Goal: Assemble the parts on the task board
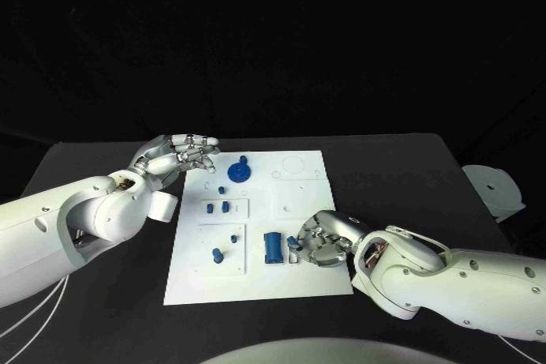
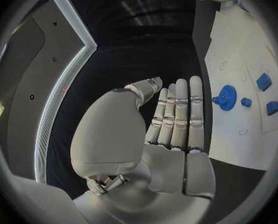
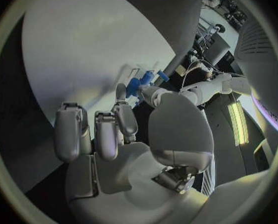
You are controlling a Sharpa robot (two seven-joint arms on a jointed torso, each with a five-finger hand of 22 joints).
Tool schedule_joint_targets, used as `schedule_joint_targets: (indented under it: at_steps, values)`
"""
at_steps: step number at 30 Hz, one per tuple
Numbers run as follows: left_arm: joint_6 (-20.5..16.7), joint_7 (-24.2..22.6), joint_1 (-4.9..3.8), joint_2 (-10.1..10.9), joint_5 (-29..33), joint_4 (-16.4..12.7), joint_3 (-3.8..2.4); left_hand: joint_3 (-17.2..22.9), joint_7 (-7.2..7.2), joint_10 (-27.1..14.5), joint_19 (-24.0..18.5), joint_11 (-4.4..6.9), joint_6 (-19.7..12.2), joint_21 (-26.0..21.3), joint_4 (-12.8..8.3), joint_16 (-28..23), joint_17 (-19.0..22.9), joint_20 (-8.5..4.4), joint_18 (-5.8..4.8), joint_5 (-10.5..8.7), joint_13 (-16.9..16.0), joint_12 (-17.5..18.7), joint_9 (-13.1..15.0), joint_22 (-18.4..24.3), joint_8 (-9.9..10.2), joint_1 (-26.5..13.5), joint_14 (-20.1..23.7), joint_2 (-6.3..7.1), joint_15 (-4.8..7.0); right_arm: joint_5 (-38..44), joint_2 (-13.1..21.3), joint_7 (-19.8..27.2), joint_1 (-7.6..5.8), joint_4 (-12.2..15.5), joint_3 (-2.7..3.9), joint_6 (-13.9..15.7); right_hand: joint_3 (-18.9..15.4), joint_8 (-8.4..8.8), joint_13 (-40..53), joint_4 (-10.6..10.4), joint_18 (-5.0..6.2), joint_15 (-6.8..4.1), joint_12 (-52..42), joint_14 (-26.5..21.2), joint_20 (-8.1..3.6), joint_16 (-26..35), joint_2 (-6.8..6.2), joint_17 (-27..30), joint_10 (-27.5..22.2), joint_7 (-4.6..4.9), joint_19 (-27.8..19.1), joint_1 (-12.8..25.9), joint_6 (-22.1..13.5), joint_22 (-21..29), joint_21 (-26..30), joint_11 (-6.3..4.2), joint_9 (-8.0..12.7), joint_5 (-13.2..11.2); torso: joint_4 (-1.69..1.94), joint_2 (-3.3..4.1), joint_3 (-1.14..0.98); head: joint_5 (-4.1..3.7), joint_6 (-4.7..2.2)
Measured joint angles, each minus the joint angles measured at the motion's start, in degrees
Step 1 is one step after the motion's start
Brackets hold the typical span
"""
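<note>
We see the board point(image 1: 256, 277) mid-table, blue parts on it. The left hand point(image 1: 177, 153) hovers at its far left corner, fingers straight and together, holding nothing, near a gear point(image 1: 240, 172). The right hand point(image 1: 322, 239) pinches a cylinder point(image 1: 273, 248) at its near right.

parts point(image 1: 273, 248) on task board point(image 1: 301, 202) — mid-table point(image 1: 409, 174)

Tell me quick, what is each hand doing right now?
Left hand: open, fingers straight, holding nothing, beside the task board.
Right hand: fingers curled by the blue cylinder part; a grip cannot be told.
</note>
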State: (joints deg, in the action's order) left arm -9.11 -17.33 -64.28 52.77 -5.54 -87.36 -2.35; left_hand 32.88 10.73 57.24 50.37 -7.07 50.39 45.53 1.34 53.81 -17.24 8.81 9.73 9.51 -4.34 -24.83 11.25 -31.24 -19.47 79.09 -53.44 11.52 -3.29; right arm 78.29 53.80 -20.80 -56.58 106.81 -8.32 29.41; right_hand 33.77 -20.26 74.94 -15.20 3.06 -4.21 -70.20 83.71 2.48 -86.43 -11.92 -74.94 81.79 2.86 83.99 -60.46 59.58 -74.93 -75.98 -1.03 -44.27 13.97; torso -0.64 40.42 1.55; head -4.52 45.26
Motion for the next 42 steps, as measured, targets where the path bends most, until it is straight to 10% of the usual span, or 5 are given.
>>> schedule_joint_targets:
  at_steps: [21, 25, 29, 42]
  values:
    - [0.15, 0.23, 0.00, 0.13, -0.03, -0.01, 0.00, 0.00, 0.00, 0.00, 0.00, 0.00, 0.00, 0.00, 0.00, 0.00, -0.01, 0.00, 0.00, 0.00, 0.05, 0.00, 0.00, 0.00, 0.00, 0.00, 0.00, 0.00, 0.00, -0.53, -0.53, -0.73, 0.17, -0.62, 0.02, -2.04, -1.22, 0.00, -0.01, -0.86, 0.00, 0.00, -0.22, 0.00, 0.00, 0.00, 0.30, 0.01, 0.17, 0.18, 0.00, 1.34, 0.24, 0.01, 0.00, 0.16, -0.04, -0.54, -0.10, -0.04, -0.03, 0.24, 0.36]
    - [0.16, 0.25, 0.00, 0.13, -0.03, -0.01, 0.00, 0.00, 0.00, 0.00, 0.00, 0.00, 0.00, 0.00, 0.00, 0.00, 0.05, 0.00, 0.00, 0.00, 0.05, 0.00, 0.00, 0.00, 0.00, 0.00, 0.00, 0.00, 0.00, -0.56, -0.54, -0.81, 0.19, -0.62, 0.01, -2.22, -3.39, -0.01, -0.02, -1.35, 0.00, 0.00, -0.22, 0.00, 0.00, 0.00, 0.15, 0.01, 0.37, 0.17, 0.00, 3.96, 0.24, 0.01, 0.00, -0.04, -0.05, -4.58, -0.10, -0.04, -0.03, 0.24, 0.36]
    - [0.18, 0.28, 0.00, 0.13, -0.03, -0.01, 0.00, 0.00, 0.00, 0.00, 0.00, 0.00, 0.00, 0.01, 0.00, 0.00, 0.05, 0.00, 0.00, 0.00, 0.04, 0.00, 0.00, 0.00, 0.00, 0.00, 0.00, 0.00, 0.00, -0.61, -0.60, -0.82, 0.19, -0.54, 0.01, -2.32, -8.09, -0.01, -0.02, -1.42, 0.01, -0.22, -0.44, 0.22, -0.44, 0.00, -0.50, 0.02, 0.37, 0.17, 0.01, 8.05, 0.24, 0.02, 0.00, -0.04, -0.13, -1.78, -0.10, -0.04, -0.04, 0.20, 0.34]
    - [0.22, 0.32, 0.00, 0.18, -0.04, 0.01, 0.00, 0.00, 0.00, 0.21, 0.00, -0.21, 0.00, 0.01, 0.00, 0.00, 0.05, 0.00, 0.00, 0.00, 0.04, 0.00, -0.05, 0.00, 0.00, 0.00, 0.00, 0.00, 0.00, -0.76, -0.43, -0.66, 0.20, -0.53, 0.00, -2.44, -12.28, -0.01, -0.03, -1.62, 0.01, -0.21, -0.44, 0.22, -0.43, 0.00, 1.21, 0.02, 0.57, 0.17, 0.01, 10.55, 0.24, 0.03, 0.00, -0.24, -0.30, -4.67, -0.10, -0.04, -0.03, 0.18, 0.42]
